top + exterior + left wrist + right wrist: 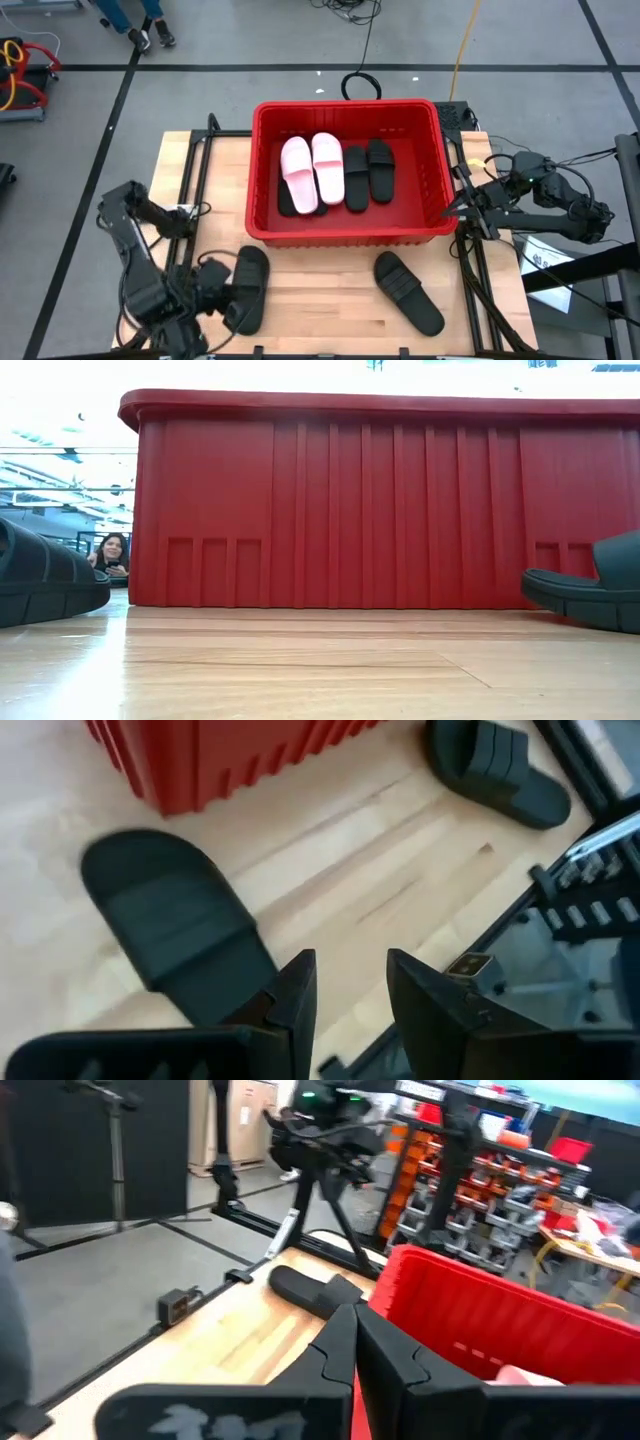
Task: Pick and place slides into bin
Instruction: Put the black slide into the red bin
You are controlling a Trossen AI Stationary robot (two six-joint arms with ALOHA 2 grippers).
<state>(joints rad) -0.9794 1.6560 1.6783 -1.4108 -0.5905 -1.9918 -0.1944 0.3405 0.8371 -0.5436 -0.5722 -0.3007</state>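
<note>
The red bin point(262, 170) stands at the table's middle and far side. Two pink slides point(312, 170) and black slides point(367, 172) lie flat on its floor. One black slide point(247, 287) lies flat on the table near the left front, also in the left wrist view point(170, 920). Another black slide point(408, 292) lies at the right front. My left gripper point(350, 1000) is open, over the near end of the left slide. My right gripper point(355, 1345) is shut and empty, by the bin's right wall point(445, 195). My left gripper's finger point(295, 995) shows at the edge of the left black slide's near end point(235, 990). I cannot tell whether it touches it. The slide lies flat on the table outside the gap between the fingers.
Dark frame rails point(190, 170) run along the table's left and right sides point(475, 270). Bare wood point(320, 300) lies between the two loose slides. A person point(110, 555) sits in the room beyond the table. Cables lie on the floor behind the bin.
</note>
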